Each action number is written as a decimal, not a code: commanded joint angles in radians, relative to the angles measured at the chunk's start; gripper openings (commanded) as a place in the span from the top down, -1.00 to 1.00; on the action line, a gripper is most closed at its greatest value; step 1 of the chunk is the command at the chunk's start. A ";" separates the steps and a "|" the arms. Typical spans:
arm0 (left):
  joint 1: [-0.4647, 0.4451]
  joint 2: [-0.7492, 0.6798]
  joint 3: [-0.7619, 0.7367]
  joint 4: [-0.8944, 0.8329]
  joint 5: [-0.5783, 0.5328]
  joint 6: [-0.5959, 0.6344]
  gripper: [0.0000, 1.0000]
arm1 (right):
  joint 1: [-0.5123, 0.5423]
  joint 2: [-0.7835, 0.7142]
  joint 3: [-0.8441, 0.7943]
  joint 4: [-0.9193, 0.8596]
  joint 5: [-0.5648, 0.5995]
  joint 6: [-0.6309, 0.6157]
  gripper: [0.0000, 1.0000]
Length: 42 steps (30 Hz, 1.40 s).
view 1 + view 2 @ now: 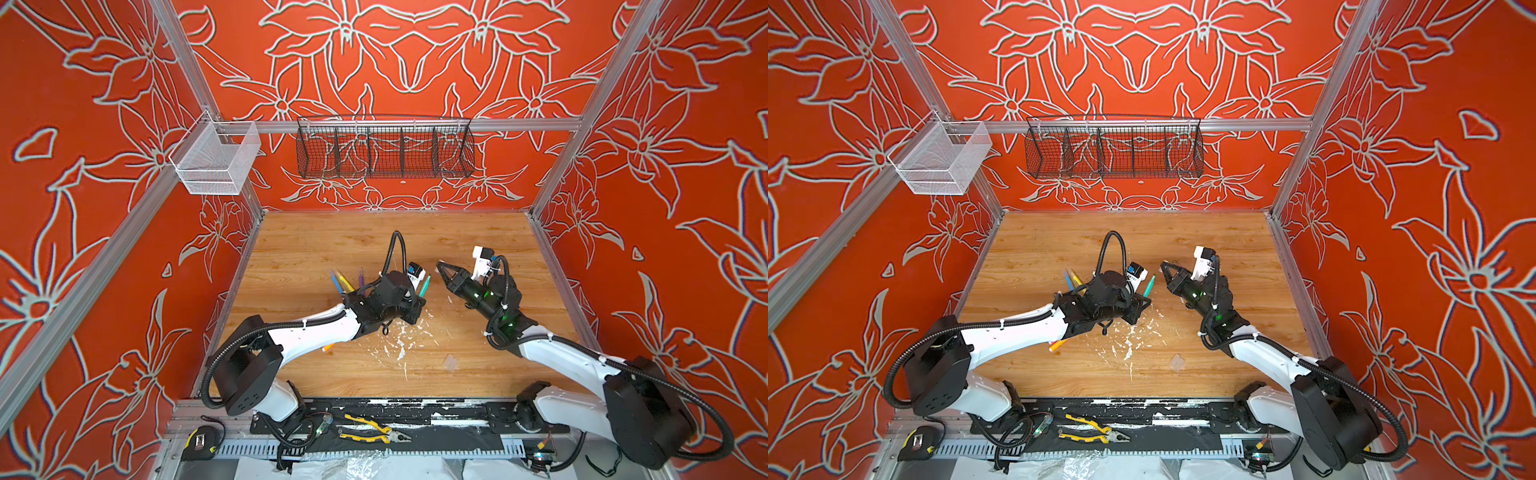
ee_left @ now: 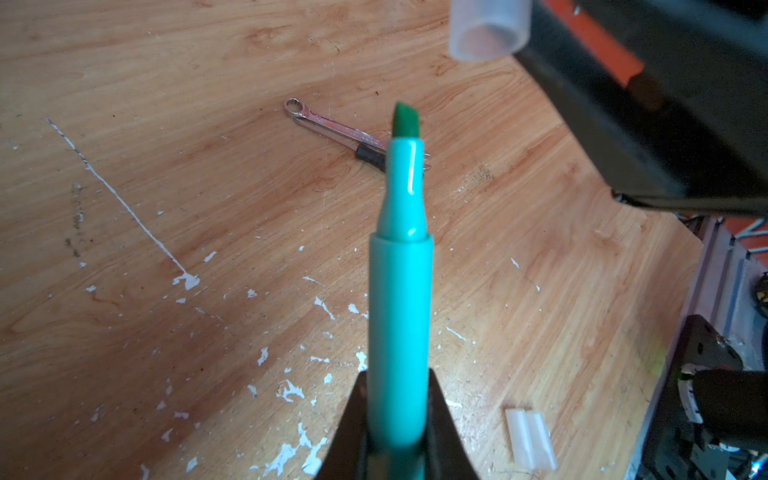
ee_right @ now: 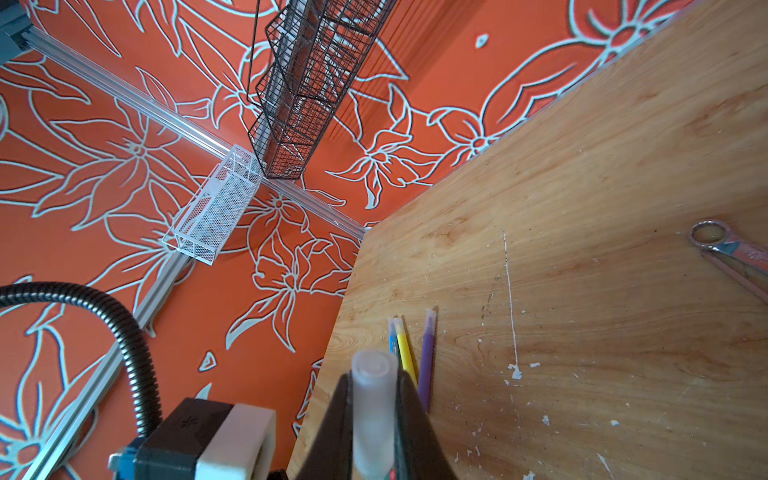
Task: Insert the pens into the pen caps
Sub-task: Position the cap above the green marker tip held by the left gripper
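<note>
My left gripper (image 2: 398, 399) is shut on the barrel of a green pen (image 2: 400, 266), whose bare felt tip points away from the jaws. In both top views this green pen (image 1: 424, 286) sticks out of the left gripper (image 1: 419, 300) toward the right gripper (image 1: 441, 269). My right gripper (image 3: 372, 386) is shut on a clear pen cap (image 3: 371, 399). That cap's open mouth (image 2: 488, 31) hangs a short way off the pen tip, apart from it. Blue (image 3: 392, 334), yellow (image 3: 404, 345) and purple (image 3: 428, 349) pens lie together on the table. An orange pen (image 1: 328, 347) peeks from under the left arm.
Two loose clear caps (image 2: 530, 438) lie side by side on the wooden table (image 1: 316, 241), near white paint flecks (image 1: 399, 345). A metal tool (image 2: 332, 124) lies beneath the grippers. Yellow-handled pliers (image 1: 376, 430) and a tape measure (image 1: 201, 442) sit at the front rail. Wire baskets (image 1: 384, 149) hang on the walls.
</note>
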<state>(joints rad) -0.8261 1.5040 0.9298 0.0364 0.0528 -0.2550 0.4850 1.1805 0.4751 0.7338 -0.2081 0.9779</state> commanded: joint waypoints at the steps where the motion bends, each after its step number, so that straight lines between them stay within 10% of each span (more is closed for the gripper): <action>1: 0.002 -0.002 0.015 0.000 0.026 -0.011 1.00 | -0.008 0.017 0.018 0.039 -0.031 0.022 1.00; 42: 0.048 -0.097 -0.071 0.089 0.121 -0.038 1.00 | -0.006 0.170 0.029 0.241 -0.195 0.048 1.00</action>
<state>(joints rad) -0.7841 1.4395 0.8658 0.0799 0.1516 -0.2920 0.4808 1.3315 0.4778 0.9344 -0.3687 1.0061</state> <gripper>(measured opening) 0.146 0.171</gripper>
